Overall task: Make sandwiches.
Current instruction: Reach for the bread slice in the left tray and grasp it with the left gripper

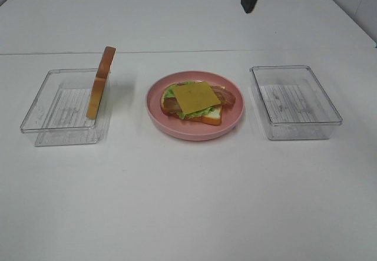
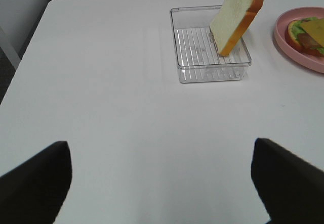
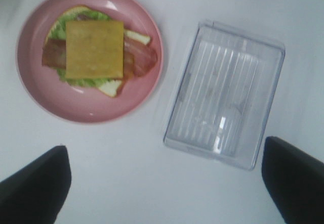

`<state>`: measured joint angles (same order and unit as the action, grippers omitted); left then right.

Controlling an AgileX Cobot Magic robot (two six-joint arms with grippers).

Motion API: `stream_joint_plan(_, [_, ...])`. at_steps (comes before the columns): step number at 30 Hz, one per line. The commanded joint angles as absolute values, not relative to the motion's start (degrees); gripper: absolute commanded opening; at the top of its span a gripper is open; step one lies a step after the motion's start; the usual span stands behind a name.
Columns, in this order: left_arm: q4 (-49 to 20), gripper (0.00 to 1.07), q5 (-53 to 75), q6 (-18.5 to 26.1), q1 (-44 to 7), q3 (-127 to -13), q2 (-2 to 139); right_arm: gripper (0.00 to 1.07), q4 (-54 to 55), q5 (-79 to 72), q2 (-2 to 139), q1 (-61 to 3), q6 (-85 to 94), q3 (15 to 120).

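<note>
Pink plate [image 1: 194, 135] one, trays [image 1: 59, 105] [image 1: 294, 102] two, bread slices [image 1: 100, 87] [image 1: 212, 117] two; left gripper [image 2: 162, 183], right gripper [image 3: 167, 183] spread.

A white table [image 1: 188, 214] carried everything. Well ahead of the left pincer [image 2: 160, 150] stood a clear plastic tray [image 2: 202, 57], rectangular, with a ribbed floor and thin upright walls. The round pink plate [image 2: 288, 39] sat off that tray's right side, about as far ahead of this pincer. Below the right pincer [image 3: 164, 148] the same plate lay toward one finger. A second clear tray [image 3: 225, 107] lay toward the other finger, its ribbed floor scuffed. Plate and second tray sat near each other, not touching, and both were well apart from that pincer.
</note>
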<state>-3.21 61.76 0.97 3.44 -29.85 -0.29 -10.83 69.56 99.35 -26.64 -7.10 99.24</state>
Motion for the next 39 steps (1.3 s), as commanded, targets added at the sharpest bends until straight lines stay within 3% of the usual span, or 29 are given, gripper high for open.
stream_joint_plan(1, [-3.38,0.88,61.59,1.03,3.72,-29.74,-1.09,0.99,-10.94,75.75,96.94,-25.78,-8.25,96.14])
stream_joint_plan(3, [-3.38,0.88,61.59,1.03,3.72,-29.74,-1.09,0.99,-10.71,74.20,90.58,-23.84,-9.57,85.94])
stream_joint_plan(12, [-3.38,0.88,61.59,1.03,3.72,-29.74,-1.09,0.99,-9.91,67.21,77.06,-19.19,-11.06,64.40])
stream_joint_plan(18, [-3.38,0.88,61.59,1.03,3.72,-29.74,-1.09,0.99,-9.63,62.97,63.94,-12.15,-11.06,49.27])
stream_joint_plan(39, [-3.38,0.88,61.59,1.03,3.72,-29.74,-1.09,0.98,-10.66,64.92,18.11,-11.06,-14.90,31.97])
